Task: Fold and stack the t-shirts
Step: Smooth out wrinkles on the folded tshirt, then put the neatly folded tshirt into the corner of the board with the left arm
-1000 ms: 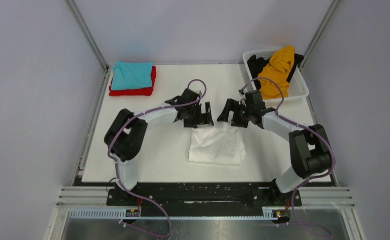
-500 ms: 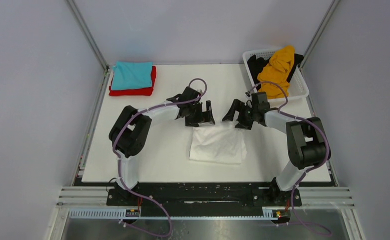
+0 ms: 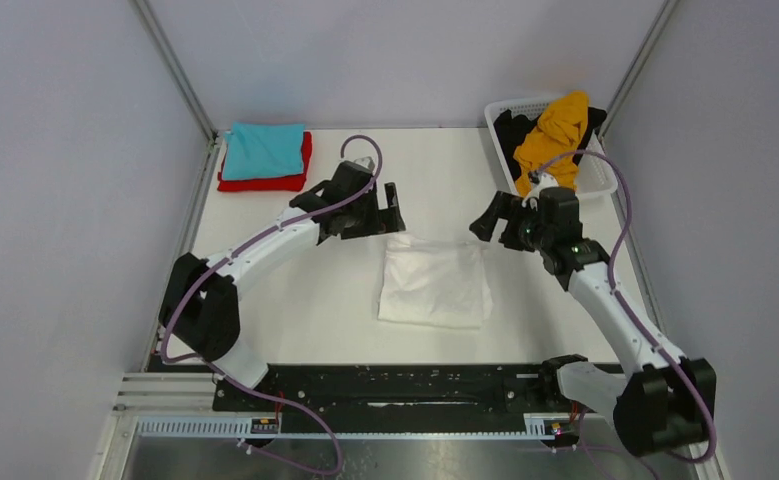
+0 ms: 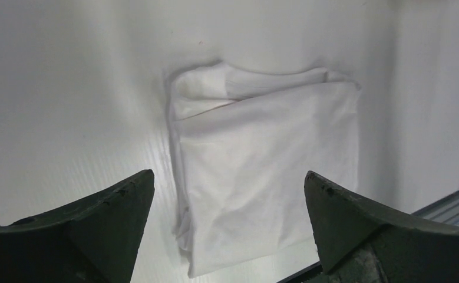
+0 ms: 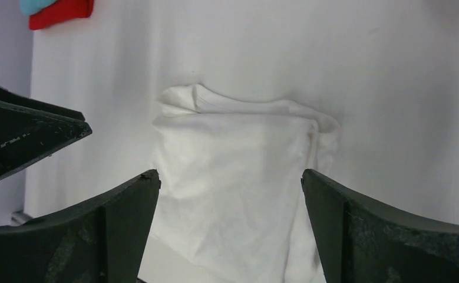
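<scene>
Black fingers of the left gripper (image 3: 389,207) stand wide apart with nothing between them. It hangs over the table (image 3: 295,300), just beyond the far-left corner of the white shirt (image 3: 435,283), and touches no cloth. Its wrist camera looks down between the spread fingers onto that shirt. The right gripper (image 3: 493,222) is spread just as wide and is also empty. It hovers off the shirt's far-right corner, facing the left gripper across the cloth. One dark finger of the left gripper shows at the left edge of the right wrist view.

The white shirt lies folded into a rough rectangle at the middle of the table, nearer than both grippers. Its surface is lightly creased, and the layers bunch into a small hump along the far edge. In the far-left corner, well apart from it, the teal shirt (image 3: 263,150) lies folded flat on top of the folded red shirt (image 3: 265,184). In the far-right corner stands the basket (image 3: 605,181). The orange shirt (image 3: 550,135) is heaped loosely in it, lying over the crumpled black shirt (image 3: 510,130) and rising above the rim
</scene>
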Tool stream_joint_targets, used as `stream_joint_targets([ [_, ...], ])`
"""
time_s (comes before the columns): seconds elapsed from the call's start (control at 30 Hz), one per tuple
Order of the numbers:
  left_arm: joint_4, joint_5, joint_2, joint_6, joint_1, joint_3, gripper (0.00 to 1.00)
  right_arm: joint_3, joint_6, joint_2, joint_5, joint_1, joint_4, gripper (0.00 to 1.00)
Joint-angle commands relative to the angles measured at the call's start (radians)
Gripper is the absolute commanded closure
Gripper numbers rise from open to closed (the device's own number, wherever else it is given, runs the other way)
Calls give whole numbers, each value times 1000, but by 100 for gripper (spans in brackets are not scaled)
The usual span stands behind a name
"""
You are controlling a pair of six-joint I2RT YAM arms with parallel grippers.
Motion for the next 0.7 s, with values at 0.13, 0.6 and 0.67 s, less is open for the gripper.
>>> stream_joint_targets([
  [0.13, -48, -47, 68, -16, -58, -173, 1, -220, -10, -225, 226, -7, -36, 0],
  [0.6, -91, -161, 364, -132, -200, -32, 8, -257, -25, -282, 220, -6, -41, 1],
  [0.67, -130, -197, 413, -151, -225, 12, 18, -260, -25, -286, 225, -6, -41, 0],
])
